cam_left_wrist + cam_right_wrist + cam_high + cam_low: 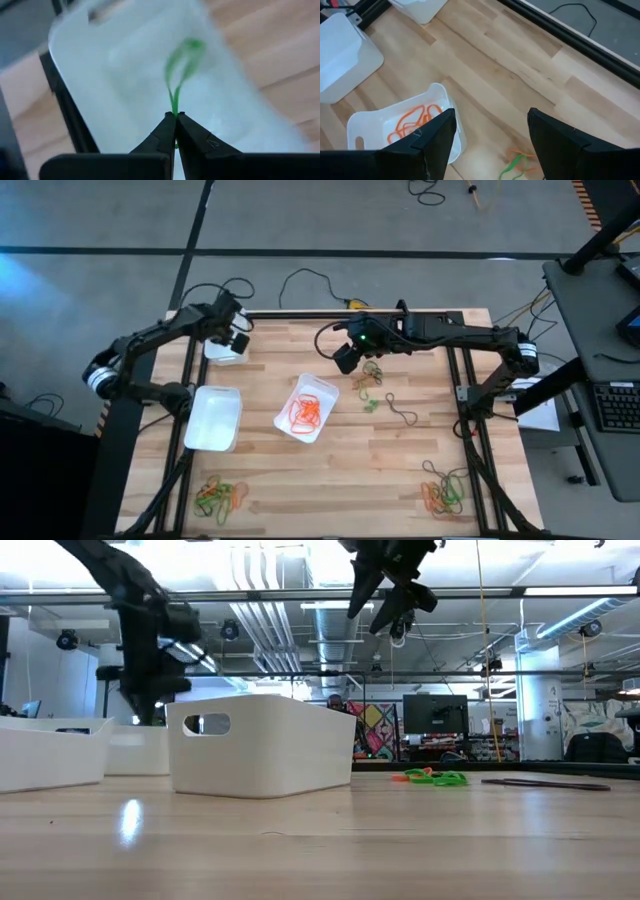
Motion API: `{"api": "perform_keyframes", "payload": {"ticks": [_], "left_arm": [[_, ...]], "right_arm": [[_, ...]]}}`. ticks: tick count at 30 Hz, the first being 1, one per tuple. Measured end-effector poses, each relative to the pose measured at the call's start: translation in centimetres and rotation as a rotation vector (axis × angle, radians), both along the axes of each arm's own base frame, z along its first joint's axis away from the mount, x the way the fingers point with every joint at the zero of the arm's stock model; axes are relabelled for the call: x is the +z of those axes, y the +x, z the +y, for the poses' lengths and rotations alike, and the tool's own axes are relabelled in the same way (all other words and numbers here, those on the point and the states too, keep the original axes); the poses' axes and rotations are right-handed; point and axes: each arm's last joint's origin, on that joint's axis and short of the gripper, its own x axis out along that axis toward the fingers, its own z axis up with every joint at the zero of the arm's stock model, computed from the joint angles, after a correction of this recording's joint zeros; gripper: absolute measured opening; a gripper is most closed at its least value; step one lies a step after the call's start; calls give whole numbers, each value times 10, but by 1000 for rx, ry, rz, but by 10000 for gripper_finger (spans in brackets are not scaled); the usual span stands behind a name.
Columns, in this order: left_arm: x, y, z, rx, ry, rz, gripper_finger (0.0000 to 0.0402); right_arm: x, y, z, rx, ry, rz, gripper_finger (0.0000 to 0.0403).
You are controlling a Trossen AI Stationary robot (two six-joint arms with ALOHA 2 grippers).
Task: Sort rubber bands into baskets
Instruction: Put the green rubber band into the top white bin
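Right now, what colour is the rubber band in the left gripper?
Green; the rubber band shows best in the left wrist view.

Both arms were matte black, jointed tubes with silver-white collars. A green light glowed on the right arm (362,337). Each pincer's fingers (427,142) were dark, tapered wedges.
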Motion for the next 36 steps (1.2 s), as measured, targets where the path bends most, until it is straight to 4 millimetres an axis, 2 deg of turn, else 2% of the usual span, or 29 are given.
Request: {"api": "perform_keyframes", "payload": {"ticks": [10, 13, 16, 20, 23, 26, 31, 36], "left_arm": [[-46, 14, 18, -26, -192, 107, 0], [-54, 15, 20, -24, -213, 136, 0], [-56, 16, 21, -64, -220, 152, 3], [-51, 14, 19, -98, -213, 156, 35], [-43, 12, 17, -117, -192, 145, 75], [-34, 11, 14, -124, -160, 126, 123], [-17, 7, 9, -148, -96, 90, 197], [1, 2, 3, -172, -16, 35, 247]], "right_arm": [[-4, -3, 6, 38, 27, 48, 238], [-14, -12, 9, -18, 80, 158, 238], [-33, -21, 12, -90, 175, 281, 238], [-66, -24, 17, -150, 398, 365, 238], [-90, -25, 24, -227, 506, 408, 238], [-114, -26, 32, -284, 541, 448, 237], [-151, -22, 33, -341, 566, 470, 236], [-180, -14, 33, -356, 568, 530, 222]]}}
